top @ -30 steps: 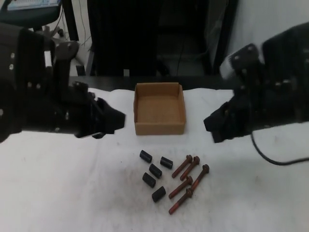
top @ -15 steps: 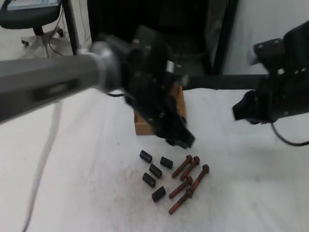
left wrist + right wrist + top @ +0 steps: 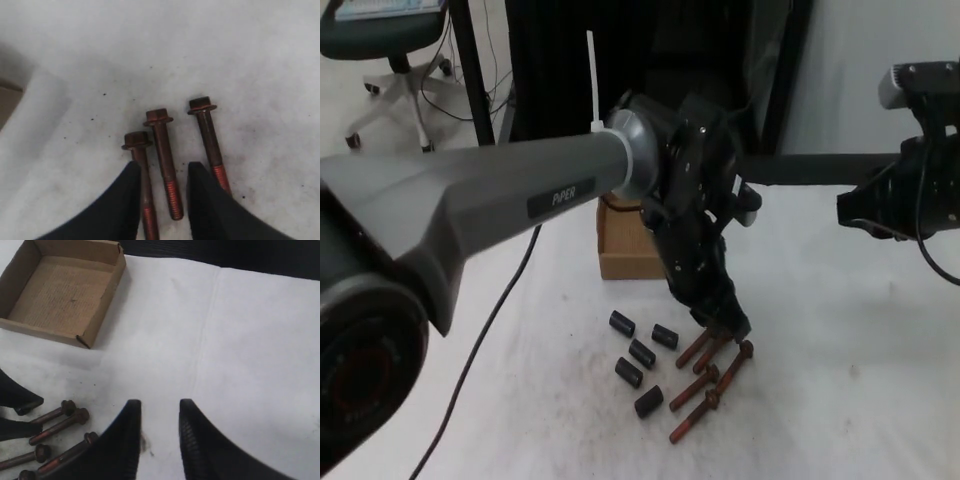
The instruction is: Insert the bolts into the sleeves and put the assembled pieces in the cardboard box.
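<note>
Several reddish bolts [image 3: 708, 372] lie on the white cloth, with several short black sleeves [image 3: 642, 353] just to their left. My left gripper [image 3: 725, 322] hangs low over the bolts' heads. In the left wrist view it [image 3: 164, 170] is open, its fingers on either side of the middle bolt [image 3: 164, 160] of three. My right gripper [image 3: 159, 407] is open and holds nothing above bare cloth, right of the bolts [image 3: 55, 416]. The cardboard box [image 3: 102, 305] sits beyond the parts with nothing in it.
The left arm's grey link [image 3: 500, 200] crosses the bench from the near left and hides part of the box [image 3: 620, 265]. The right arm [image 3: 910, 195] hangs at the far right. An office chair [image 3: 380, 40] stands behind the bench.
The left arm swung from the left side across to the centre and came down over the bolts. The right arm drew back toward the right and rose.
</note>
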